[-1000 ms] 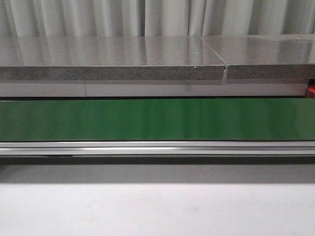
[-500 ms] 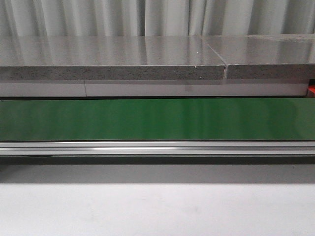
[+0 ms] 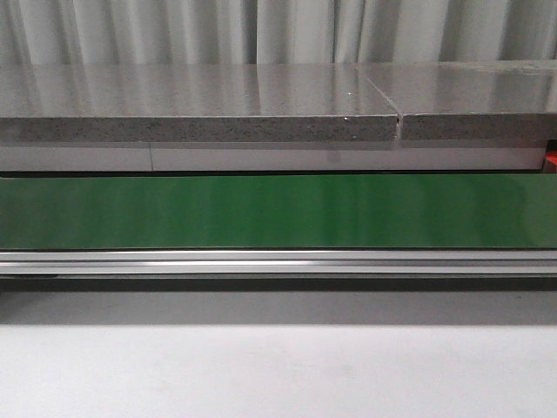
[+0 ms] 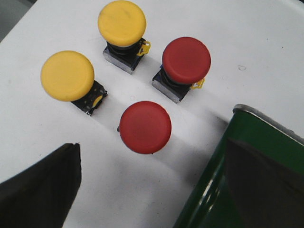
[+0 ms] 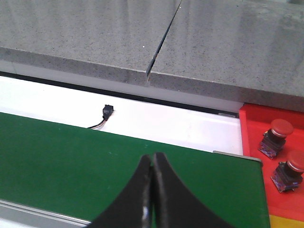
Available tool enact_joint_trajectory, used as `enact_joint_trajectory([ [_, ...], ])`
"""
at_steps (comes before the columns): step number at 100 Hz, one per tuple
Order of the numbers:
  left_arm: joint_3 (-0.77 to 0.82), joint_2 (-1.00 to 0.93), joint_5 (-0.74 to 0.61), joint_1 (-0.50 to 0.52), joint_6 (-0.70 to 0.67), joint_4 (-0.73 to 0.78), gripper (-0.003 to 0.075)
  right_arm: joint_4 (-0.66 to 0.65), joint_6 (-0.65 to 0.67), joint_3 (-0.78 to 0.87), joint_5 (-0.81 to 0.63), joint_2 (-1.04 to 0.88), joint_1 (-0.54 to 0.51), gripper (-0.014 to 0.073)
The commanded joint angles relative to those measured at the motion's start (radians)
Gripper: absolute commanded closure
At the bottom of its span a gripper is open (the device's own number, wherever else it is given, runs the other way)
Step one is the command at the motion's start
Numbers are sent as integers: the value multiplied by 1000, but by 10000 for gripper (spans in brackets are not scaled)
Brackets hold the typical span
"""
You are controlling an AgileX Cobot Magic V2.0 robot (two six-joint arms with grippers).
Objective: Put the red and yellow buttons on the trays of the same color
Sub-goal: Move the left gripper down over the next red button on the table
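Left gripper [image 4: 152, 190]: its two dark fingers [image 4: 40, 190] stand wide apart at the lower corners of the left wrist frame, released and holding nothing. Between and above them, on the white bench [image 4: 266, 38], stand four mushroom-head buttons, each apart from the others. The near red button [image 4: 145, 127] sits at frame centre; the far red button [image 4: 186, 59] lies up and to the right of it, on a grey base with a yellow clip. The left yellow button [image 4: 67, 75] occupies the left of the frame; the upper yellow button [image 4: 121, 23] is at the top centre. At lower right, the rounded end of the green conveyor belt [image 4: 223, 185] enters the frame, partly behind the right-hand finger.

Right gripper [image 5: 152, 190]: the dark fingertips [image 5: 140, 190] meet at the bottom centre of the right wrist frame, clenched with nothing seen between them, above the green belt. Beyond the belt runs a white strip carrying a small black connector [image 5: 107, 110] with thin wires. At the right edge lies the red tray [image 5: 259, 118], holding two red buttons [image 5: 275, 137] near each other; a strip of the yellow tray [image 5: 286, 221] shows in the lower right corner. A grey stone slab [image 5: 85, 33], split by a seam, fills the top.

Front view: neither gripper appears; the belt crosses mid-frame, a metal rail [image 3: 278, 261] below it, grey curtains [image 3: 278, 30] at the top
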Motion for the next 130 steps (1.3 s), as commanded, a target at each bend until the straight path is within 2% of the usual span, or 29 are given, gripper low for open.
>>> enact_joint_trajectory([
  [1,-49,-6,-41,2,-9,-3,120,20,-10,-24,-60,-1,1,660],
  [84,-75,167,-86,55,-8,-2,135,20,-10,-24,-60,-1,1,660],
  [93,-75,167,-93,55,-8,-2,213,20,-10,-24,-60,-1,1,660],
  [117,-75,162,-79,55,-5,-2,587,20,-10,-24,-60,-1,1,660],
  [130,-75,138,-60,52,12,-4,727,20,-10,-24,-60,-1,1,660],
])
